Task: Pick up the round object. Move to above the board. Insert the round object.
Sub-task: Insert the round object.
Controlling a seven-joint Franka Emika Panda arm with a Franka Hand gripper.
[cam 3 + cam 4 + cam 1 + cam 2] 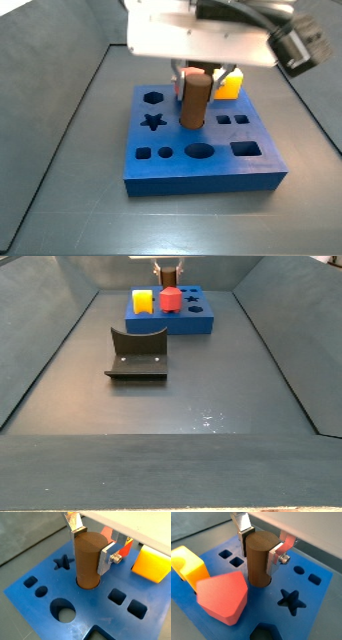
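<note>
The round object (87, 567) is a slim brown cylinder peg, upright between my gripper's (90, 549) two silver fingers. The gripper is shut on it, with a pad on each side of its upper half. The peg's lower end sits in the mouth of a round hole in the blue board (40, 609). Both wrist views show this; in the second one the peg (258, 569) and gripper (260, 552) stand over the board (314, 607). In a side view the gripper (197, 72) holds the peg (194, 98) upright over the middle of the board (201, 172).
A yellow block (190, 566) and a red rounded-wedge block (224, 597) stand in the board beside the peg. Star, round and square holes lie open around it. The dark fixture (138, 354) stands on the grey floor, nearer than the board (201, 324).
</note>
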